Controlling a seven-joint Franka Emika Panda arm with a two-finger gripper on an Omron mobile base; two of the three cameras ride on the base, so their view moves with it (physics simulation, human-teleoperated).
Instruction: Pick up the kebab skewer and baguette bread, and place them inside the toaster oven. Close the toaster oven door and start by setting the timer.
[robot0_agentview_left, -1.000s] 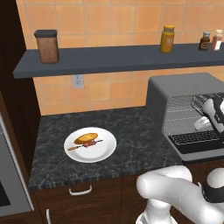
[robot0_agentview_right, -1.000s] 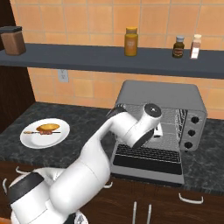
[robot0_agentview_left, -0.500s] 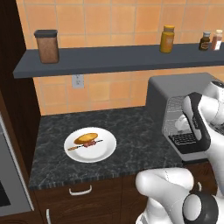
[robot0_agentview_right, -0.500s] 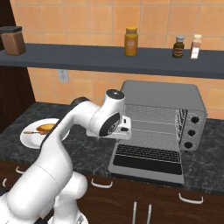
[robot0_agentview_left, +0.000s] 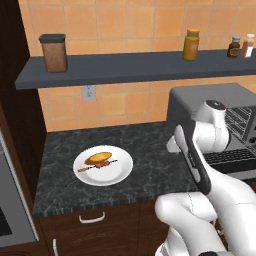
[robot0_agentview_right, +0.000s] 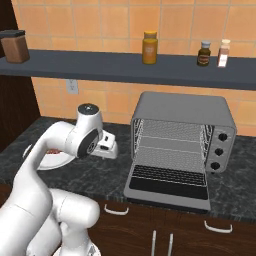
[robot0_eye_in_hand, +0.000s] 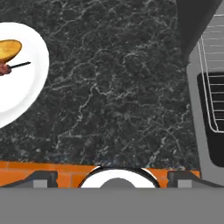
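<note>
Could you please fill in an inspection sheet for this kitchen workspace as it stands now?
Surface: dark speckled counter, bare between plate and oven.
Job's things: kebab skewer and baguette bread lie together on the white plate; toaster oven stands empty, racks bare; toaster oven door folded down flat.
Clutter: nothing seen on the counter.
Tool: tool open, holding nothing, above the counter between plate and oven.
Cables: nothing seen; wall outlet unused.
Surroundings: shelf with brown canister, orange jar, two small bottles; orange tiled wall.
</note>
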